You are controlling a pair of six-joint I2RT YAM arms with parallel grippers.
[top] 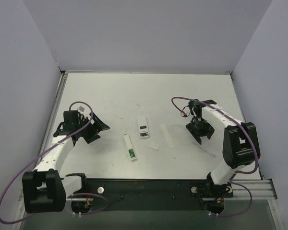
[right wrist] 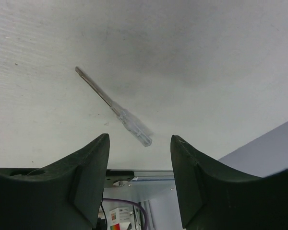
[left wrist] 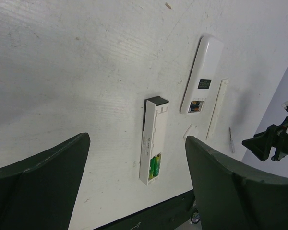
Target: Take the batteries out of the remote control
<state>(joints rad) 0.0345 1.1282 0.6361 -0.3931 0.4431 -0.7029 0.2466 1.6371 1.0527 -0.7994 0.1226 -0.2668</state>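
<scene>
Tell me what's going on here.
Two arms are set to empty two opened remotes, and no battery is out yet. The slim remote holds green batteries, the wide remote a dark battery, and a long cover lies beside them. The left gripper hovers open left of the slim remote. The right gripper hangs open over a thin clear tool. Neither holds anything.

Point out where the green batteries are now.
The green batteries lie just left of centre in the top view, inside the open compartment at the near end of the slim remote, with the wider remote just right of it.
</scene>
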